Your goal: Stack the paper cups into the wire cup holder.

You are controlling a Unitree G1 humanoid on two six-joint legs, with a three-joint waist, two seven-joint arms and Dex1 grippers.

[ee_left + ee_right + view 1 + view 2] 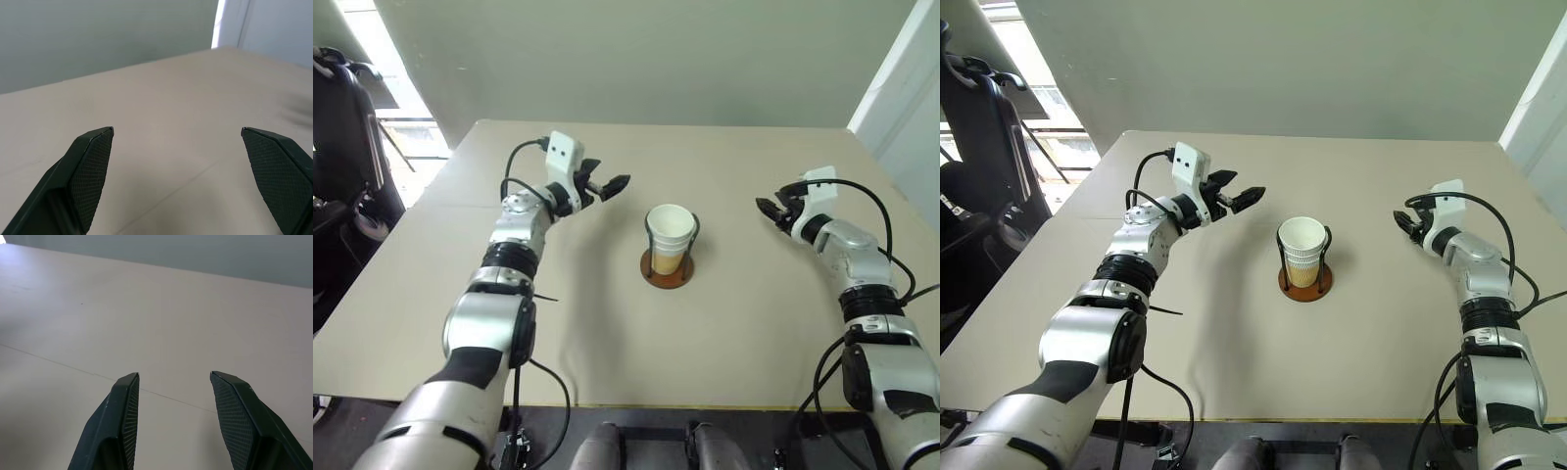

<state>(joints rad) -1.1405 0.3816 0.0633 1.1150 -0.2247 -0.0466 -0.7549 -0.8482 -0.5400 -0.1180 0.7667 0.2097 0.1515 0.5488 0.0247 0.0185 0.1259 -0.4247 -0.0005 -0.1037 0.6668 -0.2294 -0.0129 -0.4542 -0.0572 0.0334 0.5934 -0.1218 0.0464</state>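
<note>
The paper cups (670, 233) sit nested in one stack, tan-yellow outside with a white rim, upright in the wire cup holder (668, 273) at the middle of the beige table. My left gripper (608, 183) hovers to the left of the stack and a little behind it. It is open, its fingers (92, 169) spread wide with nothing between them. My right gripper (771, 211) hangs well to the right of the holder. It is open too, and bare table shows between its fingers (124, 423).
The beige table (724, 343) has a faint seam running across it. A black chair (342, 147) stands beside its left edge. A white panel (906, 108) rises at the far right corner, and a grey wall stands behind the table.
</note>
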